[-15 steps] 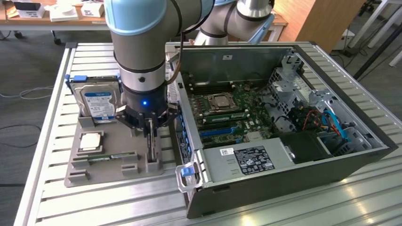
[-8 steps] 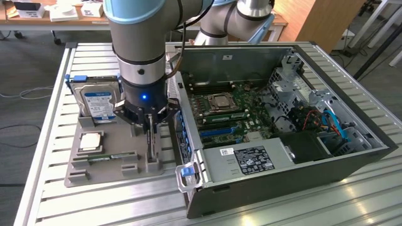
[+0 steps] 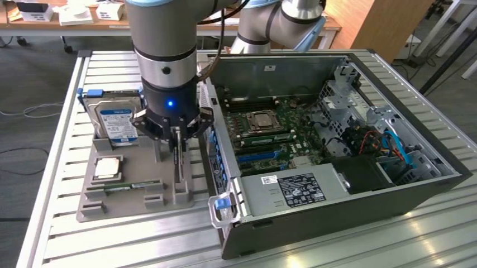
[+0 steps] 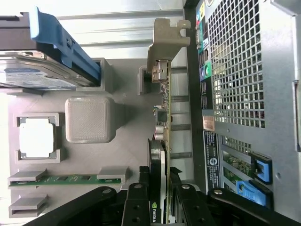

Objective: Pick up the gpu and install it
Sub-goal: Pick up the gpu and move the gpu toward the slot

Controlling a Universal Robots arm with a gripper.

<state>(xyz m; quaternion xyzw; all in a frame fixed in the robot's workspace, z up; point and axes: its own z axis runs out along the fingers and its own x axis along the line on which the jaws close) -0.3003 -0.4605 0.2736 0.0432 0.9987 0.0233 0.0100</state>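
The gripper (image 3: pixel 176 146) (image 4: pixel 159 188), a black jointed linkage under a shiny metal wrist, is closed on the gpu (image 3: pixel 177 167) (image 4: pixel 163 113), with one finger (image 4: pixel 136 202) on each flat face. The gpu is a thin dark card standing on edge over the tray (image 3: pixel 119 207) (image 4: pixel 127 150), just beside the outer wall of the case (image 3: pixel 335 223) (image 4: pixel 235 61). Its pale folded metal bracket (image 4: pixel 165 40) is at the end away from the fingers, and small components stud the edge of the board. Its lower edge seems to meet a slotted block of the tray, though I cannot tell whether it rests there.

The tray is matte grey plastic with a fine ribbed texture, shaped into square pockets and slots. It holds a silver drive (image 3: pixel 115 120) (image 4: pixel 37 70) with a blue label and blue rail, a square chip (image 3: pixel 108 167) (image 4: pixel 36 137) with a pale lid, and a slim green stick (image 3: pixel 134 186) (image 4: pixel 61 179).

The case lies open on a slatted aluminium table (image 3: pixel 97 72), showing a green board (image 3: pixel 276 139). In the wrist view its rear panel is perforated metal mesh.
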